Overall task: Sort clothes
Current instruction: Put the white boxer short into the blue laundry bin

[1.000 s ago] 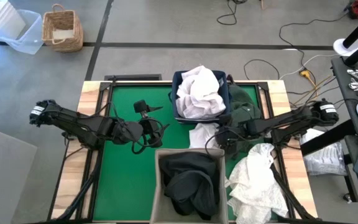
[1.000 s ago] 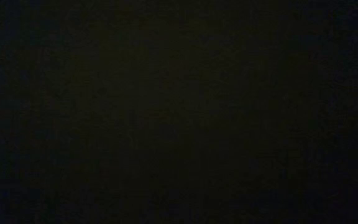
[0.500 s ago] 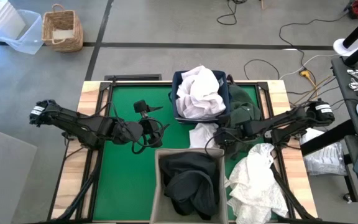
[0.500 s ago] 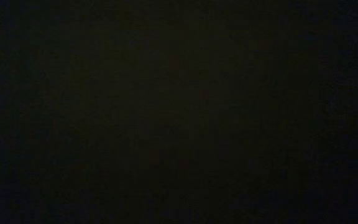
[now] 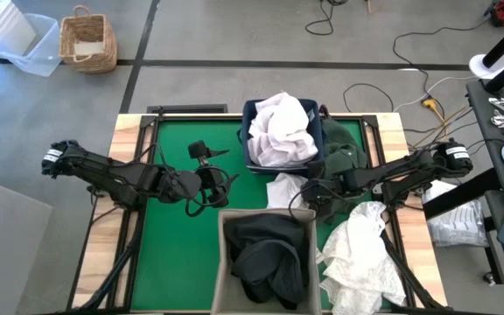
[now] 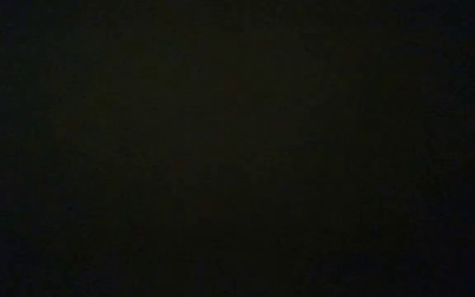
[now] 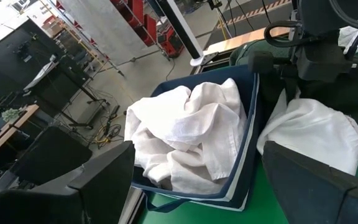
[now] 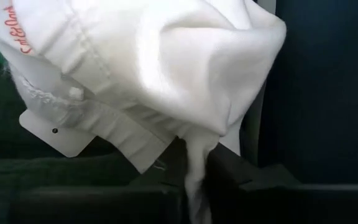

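Two bins already hold clothes: the navy blue fabric bin [image 5: 320, 140] carries a heap of wrinkled white garments [image 5: 280, 128], and the beige fabric bin [image 5: 220, 254], on the near side of the blue one, holds a pile of black and charcoal garments [image 5: 267, 252]. By that measure the sorting looks more than half done.

Three pieces are left out on the green-topped desk [image 5: 178, 254]. A small white garment [image 5: 285, 189] lies between the two bins, just beside the navy bin's near wall. A dark green garment [image 5: 344, 157] lies against that bin's right side. A large wrinkled white garment [image 5: 357, 254] sprawls to the right of the beige bin, over the desk's edge.

The right gripper [image 5: 309, 192] sits at the small white garment, and in the right wrist view its fingers are pinched narrow on a fold of that cloth, with the navy bin's wall close behind. The piece probably belongs in the navy bin.

The left gripper [image 5: 221, 181] waits over bare desk to the left of the navy bin, fingers [image 7: 98, 186] spread wide and holding nothing.
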